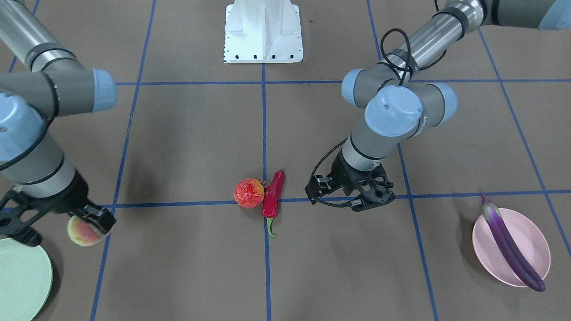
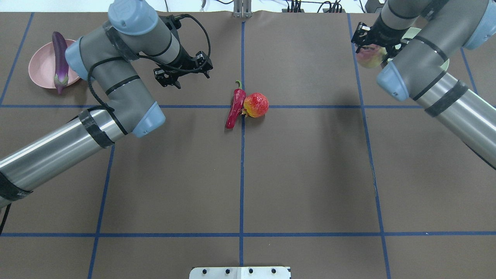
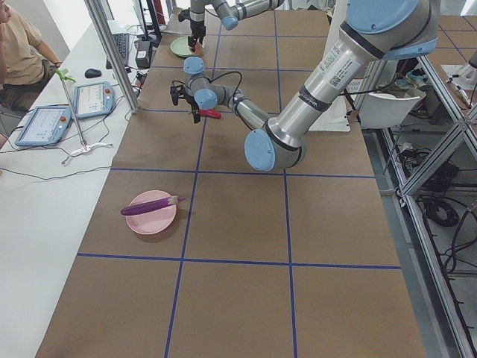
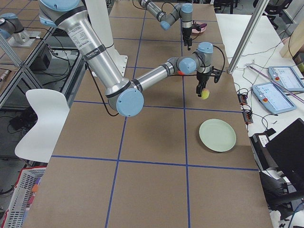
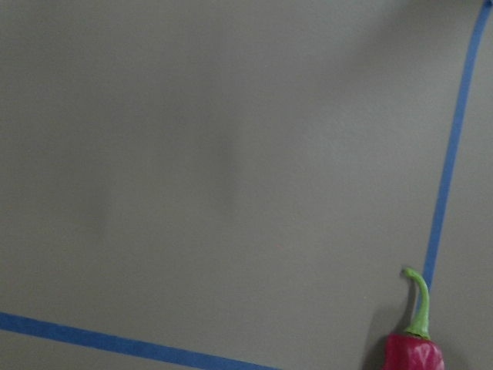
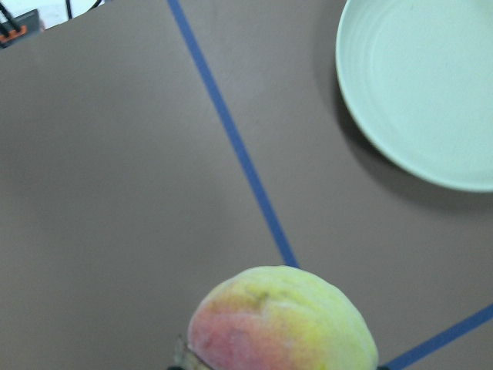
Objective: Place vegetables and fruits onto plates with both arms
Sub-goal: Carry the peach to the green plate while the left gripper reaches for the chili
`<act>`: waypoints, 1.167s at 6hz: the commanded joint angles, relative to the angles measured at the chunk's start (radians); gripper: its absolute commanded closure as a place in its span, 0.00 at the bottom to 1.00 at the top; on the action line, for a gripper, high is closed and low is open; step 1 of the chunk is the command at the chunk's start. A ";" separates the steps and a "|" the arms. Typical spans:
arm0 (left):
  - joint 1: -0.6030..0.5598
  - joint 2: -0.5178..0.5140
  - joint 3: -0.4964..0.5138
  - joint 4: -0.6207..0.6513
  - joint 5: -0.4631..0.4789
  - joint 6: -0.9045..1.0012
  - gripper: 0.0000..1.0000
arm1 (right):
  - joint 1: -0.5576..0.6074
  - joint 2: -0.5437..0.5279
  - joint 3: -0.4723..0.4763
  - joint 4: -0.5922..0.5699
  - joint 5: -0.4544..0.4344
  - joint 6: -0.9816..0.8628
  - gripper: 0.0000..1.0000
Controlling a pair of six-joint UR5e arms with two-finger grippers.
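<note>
My right gripper (image 1: 87,225) is shut on the yellow-green peach (image 1: 81,232) and holds it above the table, just beside the mint green plate (image 1: 22,281). The right wrist view shows the peach (image 6: 281,320) low in frame and the plate (image 6: 431,85) at the upper right. The purple eggplant (image 1: 508,245) lies across the pink plate (image 1: 533,232). The red chili (image 1: 273,196) and the pomegranate (image 1: 249,193) lie touching at the table's middle. My left gripper (image 1: 357,198) is open and empty, hovering between the chili and the pink plate. The chili's stem end (image 5: 412,351) shows in the left wrist view.
The white base block (image 1: 263,31) stands at the robot's edge of the table. Blue tape lines (image 1: 265,133) grid the brown table. Tablets and cables (image 3: 74,101) lie on a side desk beyond the far edge, where a person sits.
</note>
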 commanded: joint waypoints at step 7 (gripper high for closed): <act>0.134 -0.067 0.057 -0.010 0.202 0.712 0.09 | 0.125 -0.010 -0.353 0.258 -0.013 -0.283 0.00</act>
